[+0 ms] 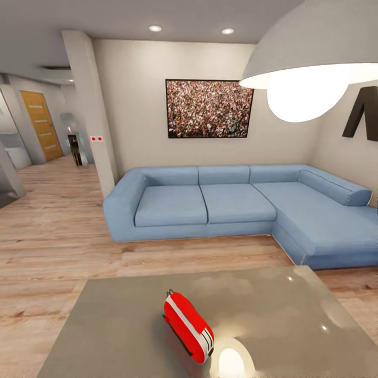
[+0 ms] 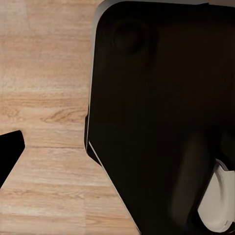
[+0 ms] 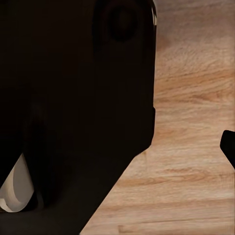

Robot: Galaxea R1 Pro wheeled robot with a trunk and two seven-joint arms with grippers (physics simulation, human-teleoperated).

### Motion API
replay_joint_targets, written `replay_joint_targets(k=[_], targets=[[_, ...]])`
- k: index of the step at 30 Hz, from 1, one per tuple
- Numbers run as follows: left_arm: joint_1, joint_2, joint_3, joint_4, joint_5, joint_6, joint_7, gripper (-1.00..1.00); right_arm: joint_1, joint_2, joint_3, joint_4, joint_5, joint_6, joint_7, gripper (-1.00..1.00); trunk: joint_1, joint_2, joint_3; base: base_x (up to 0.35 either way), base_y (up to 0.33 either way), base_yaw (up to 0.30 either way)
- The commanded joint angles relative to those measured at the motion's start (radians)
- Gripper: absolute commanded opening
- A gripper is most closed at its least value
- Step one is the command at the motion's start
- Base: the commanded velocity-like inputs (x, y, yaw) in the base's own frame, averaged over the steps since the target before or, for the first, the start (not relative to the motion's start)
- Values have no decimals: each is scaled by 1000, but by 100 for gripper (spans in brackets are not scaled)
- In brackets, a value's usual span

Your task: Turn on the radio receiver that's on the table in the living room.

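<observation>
The red radio receiver (image 1: 188, 326) with its white edge band stands on the glossy grey table (image 1: 121, 315), near the table's front middle. Its thin loop handle (image 1: 169, 292) points toward the sofa. The dial and speaker grille face away and are hidden. In the left wrist view a single dark fingertip (image 2: 9, 149) shows at the picture's edge over the plank floor. The right wrist view has a similar dark fingertip (image 3: 229, 145). Neither view lets me tell how the jaws stand.
A blue L-shaped sofa (image 1: 236, 207) lies beyond the table under a framed crowd photo (image 1: 209, 108). A white dome lamp (image 1: 310, 68) hangs at upper right. A pillar (image 1: 94, 110) and a hallway with a wooden door (image 1: 41, 125) are at the left. My dark body (image 2: 166, 112) looms in both wrist views.
</observation>
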State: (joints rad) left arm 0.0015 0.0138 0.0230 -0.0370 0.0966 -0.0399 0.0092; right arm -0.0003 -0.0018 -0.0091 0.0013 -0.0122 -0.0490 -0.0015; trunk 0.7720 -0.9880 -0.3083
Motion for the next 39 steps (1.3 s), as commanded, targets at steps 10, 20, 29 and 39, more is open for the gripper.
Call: replay_joint_targets(k=[10,20,29,39], targets=[[0,0,0,0,0,0,0,100,0,0,0,0,0,0,0,100,0,0,-16,0,0,-9],[0,0,0,0,0,0,0,100,0,0,0,0,0,0,0,100,0,0,-32,0,0,0],[0,0,0,0,0,0,0,100,0,0,1,-1,0,0,0,100,0,0,-46,0,0,0],[0,0,0,0,0,0,0,100,0,0,1,-1,0,0,0,100,0,0,-62,0,0,0]])
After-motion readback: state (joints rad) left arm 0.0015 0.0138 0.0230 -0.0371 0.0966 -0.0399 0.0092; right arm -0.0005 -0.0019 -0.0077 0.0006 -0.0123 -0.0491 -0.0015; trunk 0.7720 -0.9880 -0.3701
